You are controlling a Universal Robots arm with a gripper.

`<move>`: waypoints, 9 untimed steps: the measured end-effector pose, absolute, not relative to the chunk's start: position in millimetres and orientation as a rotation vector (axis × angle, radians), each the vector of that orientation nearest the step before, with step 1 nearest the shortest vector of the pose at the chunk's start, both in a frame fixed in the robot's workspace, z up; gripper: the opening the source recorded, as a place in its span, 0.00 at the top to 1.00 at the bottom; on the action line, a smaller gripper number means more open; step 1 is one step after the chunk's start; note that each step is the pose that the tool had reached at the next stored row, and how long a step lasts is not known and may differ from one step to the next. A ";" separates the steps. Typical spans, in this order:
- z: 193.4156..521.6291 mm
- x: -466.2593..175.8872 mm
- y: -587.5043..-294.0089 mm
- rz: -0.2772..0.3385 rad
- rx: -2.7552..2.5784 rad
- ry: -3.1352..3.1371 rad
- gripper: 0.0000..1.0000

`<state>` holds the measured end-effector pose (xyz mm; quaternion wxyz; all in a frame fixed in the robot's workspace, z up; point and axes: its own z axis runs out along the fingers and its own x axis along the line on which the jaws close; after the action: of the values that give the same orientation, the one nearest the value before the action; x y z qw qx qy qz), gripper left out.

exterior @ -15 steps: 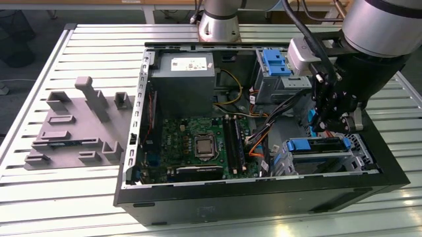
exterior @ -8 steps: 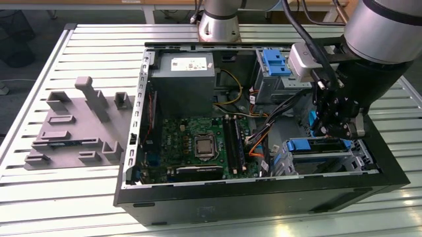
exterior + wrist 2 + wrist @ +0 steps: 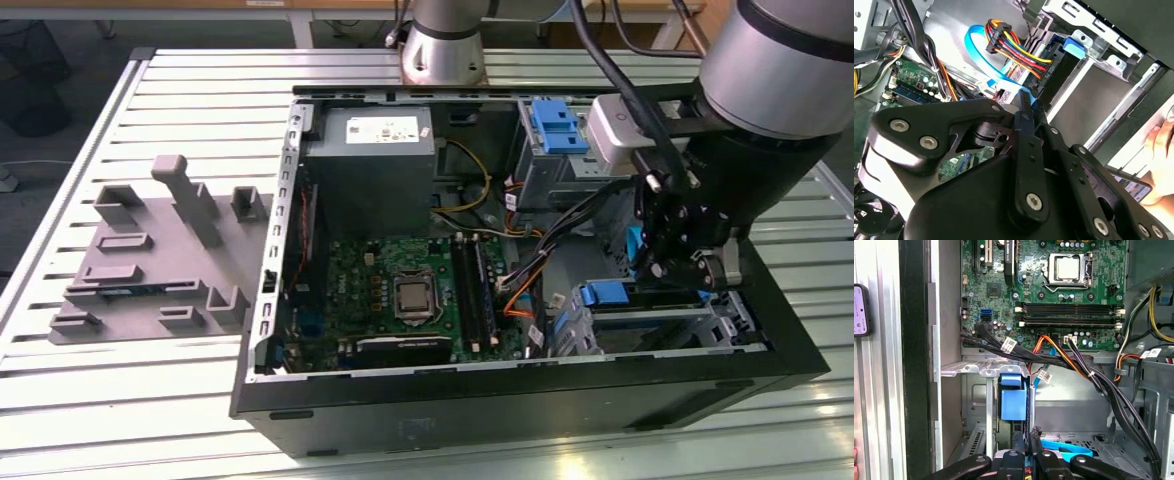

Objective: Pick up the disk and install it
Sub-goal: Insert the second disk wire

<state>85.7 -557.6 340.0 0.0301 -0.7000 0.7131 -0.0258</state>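
Black metal claw [image 3: 1029,442] | fingers nearly together, grip unclear | glossy blue plastic disk [image 3: 1013,402] bracket just beyond, slotted upright.

Black tool [image 3: 1026,460]; just beyond its fingertips, blue bracket of disk [image 3: 1013,402]. Farther off, green motherboard [image 3: 1044,290] with silver socket. Red, orange, yellow wire bundle [image 3: 1014,47]; light-blue flat cable [image 3: 979,50]. Black case [image 3: 534,405]; pale-grey slatted worktop [image 3: 134,400].
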 end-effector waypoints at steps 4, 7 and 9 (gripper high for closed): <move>339.7 85.7 -558.4 -0.079 -2.158 2.198 0.84; 338.8 85.7 -559.7 -0.079 -2.158 2.198 0.84; 337.7 85.7 -560.2 -0.079 -2.158 2.198 0.84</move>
<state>85.7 -560.2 337.7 0.0301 -0.7000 0.7131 -0.0258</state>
